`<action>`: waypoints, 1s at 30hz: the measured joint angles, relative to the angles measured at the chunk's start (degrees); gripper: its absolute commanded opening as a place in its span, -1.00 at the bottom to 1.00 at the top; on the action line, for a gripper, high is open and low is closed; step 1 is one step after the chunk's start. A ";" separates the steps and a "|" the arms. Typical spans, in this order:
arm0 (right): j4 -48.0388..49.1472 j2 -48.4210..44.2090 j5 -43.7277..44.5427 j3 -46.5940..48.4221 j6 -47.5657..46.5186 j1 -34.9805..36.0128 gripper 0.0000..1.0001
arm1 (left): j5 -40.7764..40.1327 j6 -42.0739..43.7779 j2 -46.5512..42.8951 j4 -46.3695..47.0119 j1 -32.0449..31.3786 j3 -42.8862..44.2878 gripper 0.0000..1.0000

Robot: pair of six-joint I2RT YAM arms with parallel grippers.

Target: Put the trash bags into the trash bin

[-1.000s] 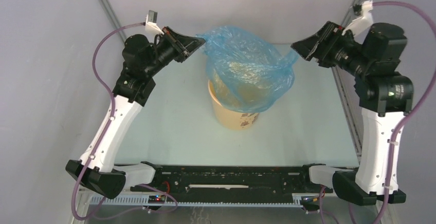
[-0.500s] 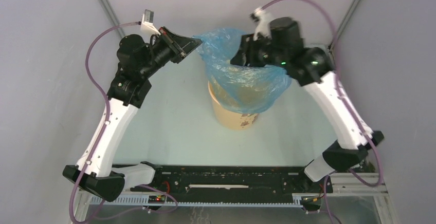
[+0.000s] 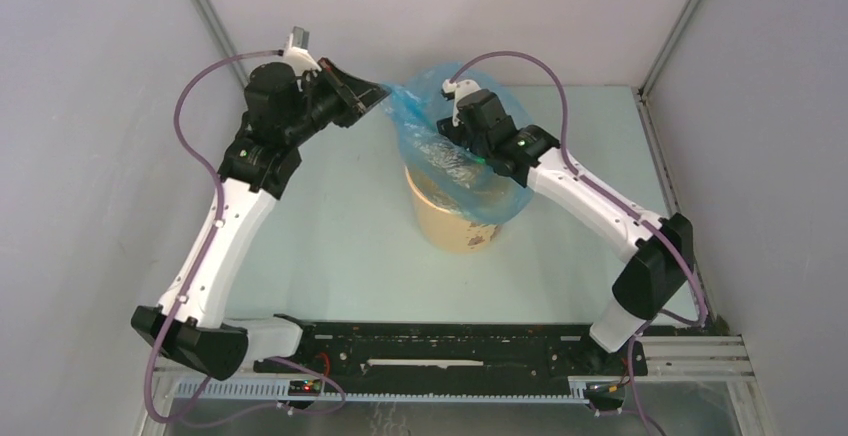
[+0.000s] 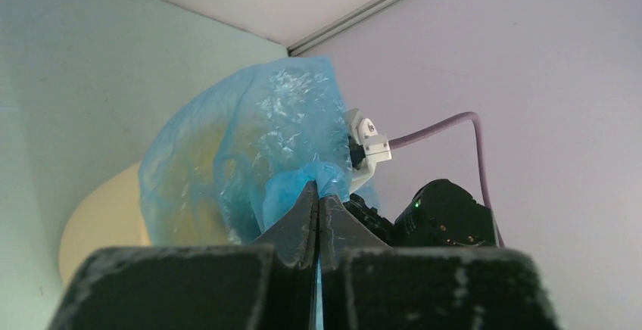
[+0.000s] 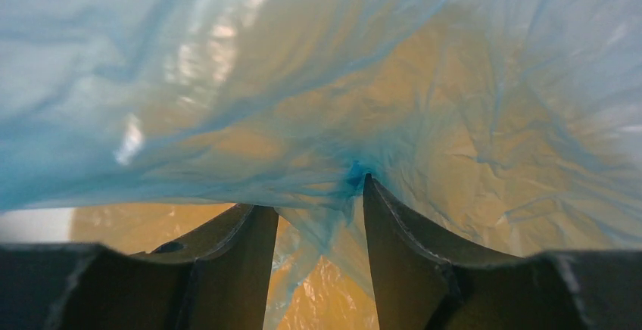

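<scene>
Tabletop (image 3: 330,226): right hand (image 5: 310,192) inside trash bag (image 3: 503,194); left hand (image 4: 317,188) pinching it.

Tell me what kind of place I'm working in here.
Most likely a robot test cell in a lab, not a home: plain grey walls joined by metal corner struts, a pale table, and only one trash bin with a blue trash bag as props.
</scene>
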 measured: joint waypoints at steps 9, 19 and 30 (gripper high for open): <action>3.98 4.37 1.18 -6.27 -0.81 -0.15 0.11 | -0.68 3.48 3.98 -4.87 0.76 -0.07 -1.00; 4.55 7.67 -1.22 -6.62 -0.59 -0.50 0.14 | -2.43 7.17 3.96 -6.32 1.03 -4.09 -1.00; 6.97 10.03 -1.11 -11.23 -0.94 -0.85 0.28 | -2.01 7.80 3.96 -4.98 1.07 -8.83 -0.99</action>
